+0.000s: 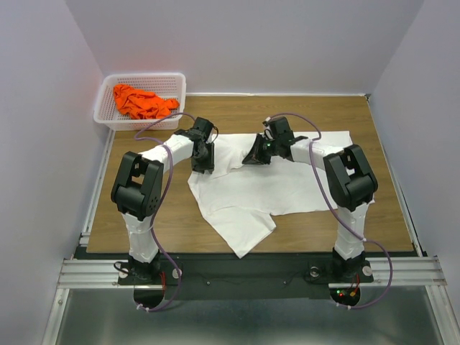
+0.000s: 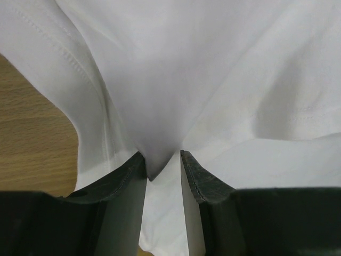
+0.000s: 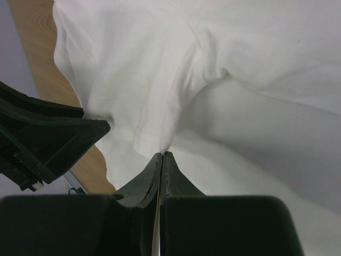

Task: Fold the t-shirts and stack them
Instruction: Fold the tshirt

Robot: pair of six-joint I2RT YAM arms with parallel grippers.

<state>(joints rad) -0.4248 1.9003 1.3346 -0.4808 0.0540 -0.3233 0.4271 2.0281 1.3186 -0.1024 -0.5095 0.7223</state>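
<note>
left gripper: jaws narrow, not fully together, with a tuck of the white cotton t-shirt lying loose in the gap. In the wrist view the cloth is drawn into a cone running down to the fingers, and the shadowed tip of the tuck sits right between them. It's not holding fabric yet

right gripper: jaws pressed flat together, with a thin pinch of the same shirt caught at the very tips. Cloth peaks up to the tips and fans out ahead and to the right of the tool

shirt location: spread on the wooden table under and between both tools, mostly flat, wrinkled. Left gripper is at its far left edge, right gripper on the far part nearer the middle, with a stretch of cloth between the two. The rest of the shirt trails back toward the arm bases, one flap pointing at the near table edge. Bare wood shows just left of the left gripper in its wrist view

from the right wrist, a black housing sits off to the left of the tool over the shirt edge, looks like the left gripper

second garment: crumpled orange t-shirt lies inside a white plastic mesh basket, beyond and left of the left gripper, well apart from the white shirt. Neither tool touches it
</note>
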